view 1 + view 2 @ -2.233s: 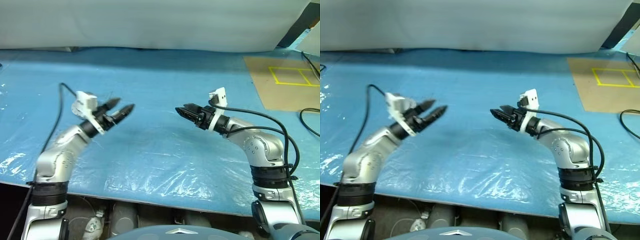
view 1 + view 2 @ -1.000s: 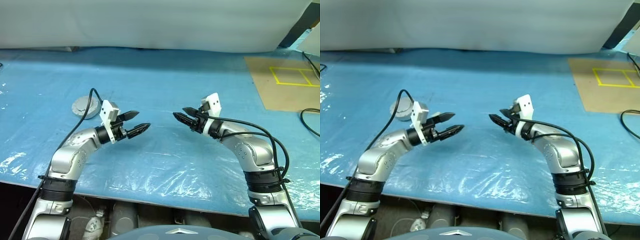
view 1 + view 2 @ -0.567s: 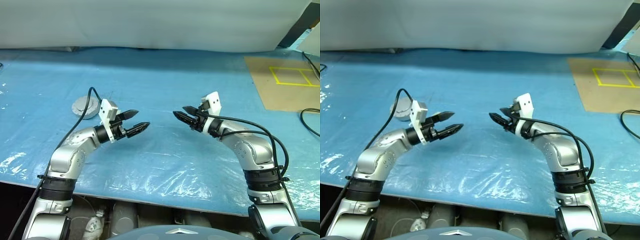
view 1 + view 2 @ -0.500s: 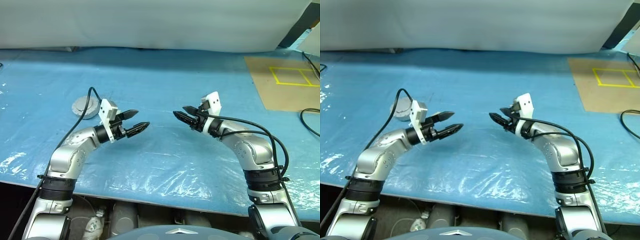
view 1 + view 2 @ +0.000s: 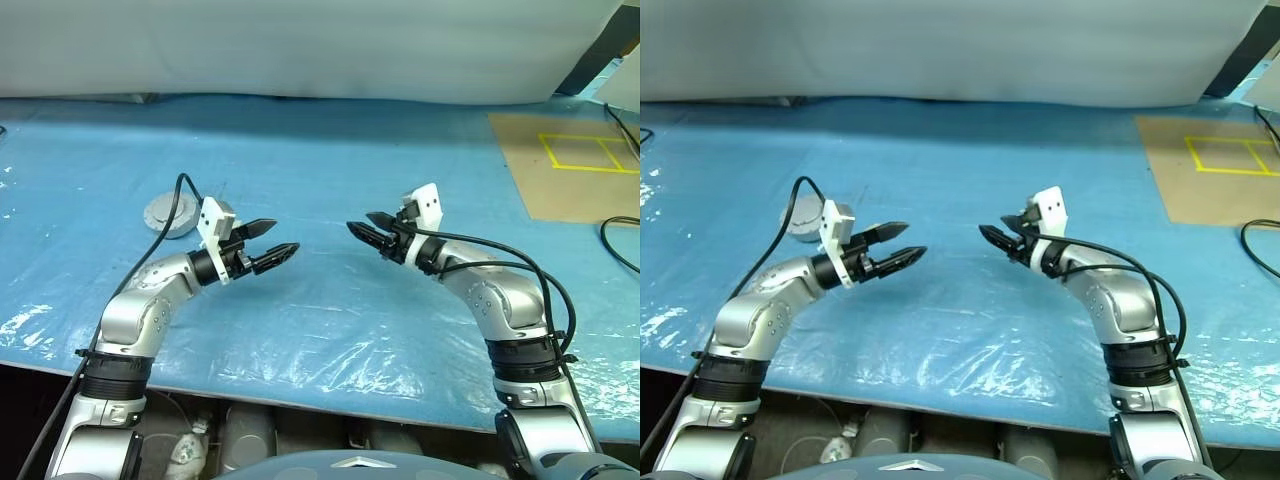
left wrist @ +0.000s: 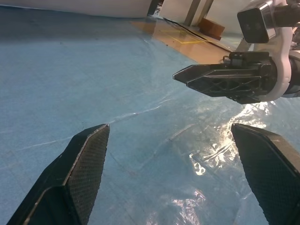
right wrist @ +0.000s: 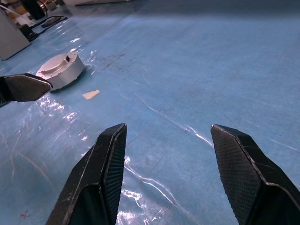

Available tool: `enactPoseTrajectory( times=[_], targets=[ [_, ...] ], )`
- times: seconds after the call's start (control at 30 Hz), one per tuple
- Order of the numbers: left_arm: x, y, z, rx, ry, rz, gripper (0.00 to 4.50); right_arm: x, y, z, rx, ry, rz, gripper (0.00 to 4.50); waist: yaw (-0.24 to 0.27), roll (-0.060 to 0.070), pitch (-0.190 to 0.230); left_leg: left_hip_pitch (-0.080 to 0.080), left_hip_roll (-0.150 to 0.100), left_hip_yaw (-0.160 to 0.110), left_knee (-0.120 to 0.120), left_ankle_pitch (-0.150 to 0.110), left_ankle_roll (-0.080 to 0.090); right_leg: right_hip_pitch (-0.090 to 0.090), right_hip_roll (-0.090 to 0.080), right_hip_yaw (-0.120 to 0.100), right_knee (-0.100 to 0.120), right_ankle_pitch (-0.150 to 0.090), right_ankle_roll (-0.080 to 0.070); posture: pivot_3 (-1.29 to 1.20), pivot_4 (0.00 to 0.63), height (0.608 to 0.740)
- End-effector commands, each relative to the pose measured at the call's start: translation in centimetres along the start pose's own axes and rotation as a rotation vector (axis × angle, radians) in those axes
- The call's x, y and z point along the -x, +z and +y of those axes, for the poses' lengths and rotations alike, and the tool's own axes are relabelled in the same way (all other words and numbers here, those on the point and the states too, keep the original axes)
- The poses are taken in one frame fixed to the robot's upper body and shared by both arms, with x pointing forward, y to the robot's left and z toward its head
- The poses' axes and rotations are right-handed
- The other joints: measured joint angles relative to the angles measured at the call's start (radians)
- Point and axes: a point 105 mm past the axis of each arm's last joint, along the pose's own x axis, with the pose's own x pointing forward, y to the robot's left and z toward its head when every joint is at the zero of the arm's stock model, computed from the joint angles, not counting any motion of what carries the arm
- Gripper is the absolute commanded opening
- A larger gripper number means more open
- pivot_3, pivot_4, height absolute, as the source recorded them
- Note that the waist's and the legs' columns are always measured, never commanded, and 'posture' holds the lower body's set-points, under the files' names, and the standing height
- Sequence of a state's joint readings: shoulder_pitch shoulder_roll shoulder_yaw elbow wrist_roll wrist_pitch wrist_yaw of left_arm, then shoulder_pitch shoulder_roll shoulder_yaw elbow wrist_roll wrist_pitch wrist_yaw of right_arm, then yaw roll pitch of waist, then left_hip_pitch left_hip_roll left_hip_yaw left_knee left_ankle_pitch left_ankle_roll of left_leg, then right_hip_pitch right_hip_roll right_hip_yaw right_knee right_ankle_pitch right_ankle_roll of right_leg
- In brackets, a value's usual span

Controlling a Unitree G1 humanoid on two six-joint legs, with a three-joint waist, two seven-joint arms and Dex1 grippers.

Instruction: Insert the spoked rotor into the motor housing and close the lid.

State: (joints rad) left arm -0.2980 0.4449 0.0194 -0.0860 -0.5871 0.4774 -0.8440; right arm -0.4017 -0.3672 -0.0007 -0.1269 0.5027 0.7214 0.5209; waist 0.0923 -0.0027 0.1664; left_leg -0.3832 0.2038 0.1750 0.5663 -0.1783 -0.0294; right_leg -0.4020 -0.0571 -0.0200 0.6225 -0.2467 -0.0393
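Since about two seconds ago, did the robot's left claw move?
Yes. The left gripper swung in toward the middle and toward the robot's body, uncovering the round grey motor housing, closed with its lid, on the blue sheet. It hangs open, empty.

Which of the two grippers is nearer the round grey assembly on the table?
The left gripper; the motor housing lies just behind its arm, across from the right gripper.
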Motion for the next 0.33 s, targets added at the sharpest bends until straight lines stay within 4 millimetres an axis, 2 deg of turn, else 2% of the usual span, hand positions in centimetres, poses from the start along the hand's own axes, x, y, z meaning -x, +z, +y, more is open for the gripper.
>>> enactPoseTrajectory(
  times=[0.03,0.33],
  targets=[
    [0.12,0.82,0.02,-0.033,-0.004,-0.021,4.37,0.11,1.21,-0.11,0.021,-0.008,-0.046,2.96,0.0,0.0,0.0,0.0,0.0,0.0,0.0,0.0,0.0,0.0,0.0,0.0,0.0,0.0,0.0,0.0,0.15,0.74],
    [0.1,0.79,0.06,-0.037,-0.002,-0.018,4.37,-0.05,1.17,-0.26,0.023,-0.014,-0.044,2.96,0.0,0.0,0.0,0.0,0.0,0.0,0.0,0.0,0.0,0.0,0.0,0.0,0.0,0.0,0.0,0.0,0.15,0.74]
  ],
)
